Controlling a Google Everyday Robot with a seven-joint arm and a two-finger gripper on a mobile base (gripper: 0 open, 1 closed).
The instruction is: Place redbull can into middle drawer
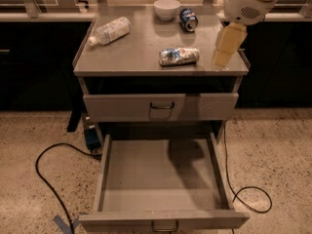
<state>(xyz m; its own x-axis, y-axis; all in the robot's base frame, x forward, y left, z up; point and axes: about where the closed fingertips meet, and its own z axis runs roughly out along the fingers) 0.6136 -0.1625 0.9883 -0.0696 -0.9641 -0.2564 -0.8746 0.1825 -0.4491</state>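
The redbull can (179,56) lies on its side on the cabinet top (131,52), right of centre, silver and blue. My gripper (222,57) hangs from the white arm (248,1) at the top right, over the right edge of the cabinet top. It is just right of the can and apart from it, and holds nothing that I can see. The middle drawer (109,179) is pulled far out below and has nothing in it; its small handle (164,225) shows at the bottom edge. The arm's shadow falls on the drawer floor.
A clear plastic bottle (109,31), a white bowl (166,8) and a darker blue can (188,19) sit on the cabinet top. The upper drawer (117,107) is closed. Black cables (46,179) loop on the floor on both sides, with a blue object (91,136) left of the cabinet.
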